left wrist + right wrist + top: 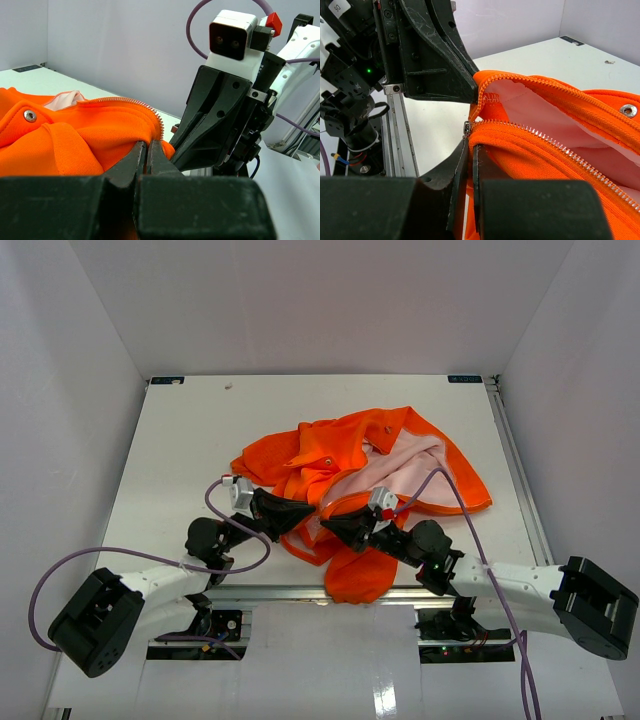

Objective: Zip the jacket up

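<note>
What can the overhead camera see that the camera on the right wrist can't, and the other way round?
Only overhead: the whole crumpled jacket on the white table, one part hanging over the near edge, plus the left arm and right arm. Only the wrist: the zipper teeth close up, and how the right fingers pinch the orange edge. Both: the pink lining and the left fingers gripping the jacket.

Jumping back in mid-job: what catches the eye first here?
The bright orange jacket lies crumpled in the middle of the table, pink lining showing and zipper open. The left gripper and right gripper are both shut on its front edges, tips nearly meeting.
</note>
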Robot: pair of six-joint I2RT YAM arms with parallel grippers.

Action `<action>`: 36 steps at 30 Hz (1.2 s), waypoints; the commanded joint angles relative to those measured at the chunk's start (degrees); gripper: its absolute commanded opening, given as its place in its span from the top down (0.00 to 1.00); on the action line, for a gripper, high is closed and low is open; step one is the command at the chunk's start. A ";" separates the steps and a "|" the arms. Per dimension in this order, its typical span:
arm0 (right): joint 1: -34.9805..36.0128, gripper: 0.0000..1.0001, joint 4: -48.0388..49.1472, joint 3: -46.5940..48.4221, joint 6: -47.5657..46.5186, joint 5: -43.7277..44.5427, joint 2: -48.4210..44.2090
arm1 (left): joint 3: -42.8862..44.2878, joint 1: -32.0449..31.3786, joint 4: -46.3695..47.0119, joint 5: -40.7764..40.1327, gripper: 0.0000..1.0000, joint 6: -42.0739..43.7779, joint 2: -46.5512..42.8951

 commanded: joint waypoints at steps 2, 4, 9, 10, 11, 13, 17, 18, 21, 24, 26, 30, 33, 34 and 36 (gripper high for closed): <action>-0.55 0.92 5.47 0.37 2.10 0.28 -0.88 | -0.60 -0.71 4.73 1.52 1.00 0.82 -0.76; -0.52 0.92 5.55 0.54 2.52 0.20 -0.71 | -0.65 -0.75 4.97 1.60 1.00 0.91 -0.65; -0.72 0.92 6.44 0.41 3.64 0.32 -0.63 | -0.90 -0.95 5.18 1.52 1.00 1.86 -0.46; -0.67 0.92 6.56 0.35 3.77 0.09 -0.58 | -0.90 -1.00 5.13 1.39 1.00 2.09 -0.52; -0.72 0.92 6.61 0.35 3.90 -0.10 -0.58 | -0.95 -1.00 5.13 1.11 1.00 2.18 -0.52; -0.75 0.92 6.84 0.24 4.05 -0.53 -0.56 | -1.07 -1.01 5.12 0.69 1.00 2.53 -0.43; -0.68 0.92 7.96 -0.21 4.70 -0.80 0.02 | -1.09 -1.21 4.83 0.09 1.00 2.95 -0.31; -0.72 0.92 8.36 -0.29 4.86 -0.84 0.18 | -1.13 -1.29 4.75 -0.11 1.00 3.11 -0.23; -0.67 0.92 9.21 -0.45 5.33 -0.87 0.48 | -1.08 -1.45 4.24 -0.80 1.00 3.76 -0.09; -0.75 0.92 9.62 -0.56 5.39 -0.81 0.62 | -1.13 -1.59 3.99 -1.11 1.00 4.35 -0.17; -0.75 0.92 9.79 -0.53 5.72 -0.81 0.65 | -1.32 -1.74 4.35 -1.23 1.00 4.82 -0.17; -0.75 0.92 9.90 -1.02 6.30 0.26 -0.01 | -1.80 -1.97 4.83 -1.58 1.00 5.47 -0.22; -0.75 0.92 9.90 -1.53 7.13 1.69 -0.70 | -1.93 -2.06 5.16 -1.67 1.00 5.75 -0.11; -0.75 0.92 9.90 -1.64 7.38 2.07 -0.80 | -1.95 -2.06 5.32 -1.67 1.00 5.83 -0.08; -0.81 0.92 9.81 -1.58 7.64 2.54 -0.98 | -2.13 -2.15 5.74 -1.67 1.00 5.95 0.06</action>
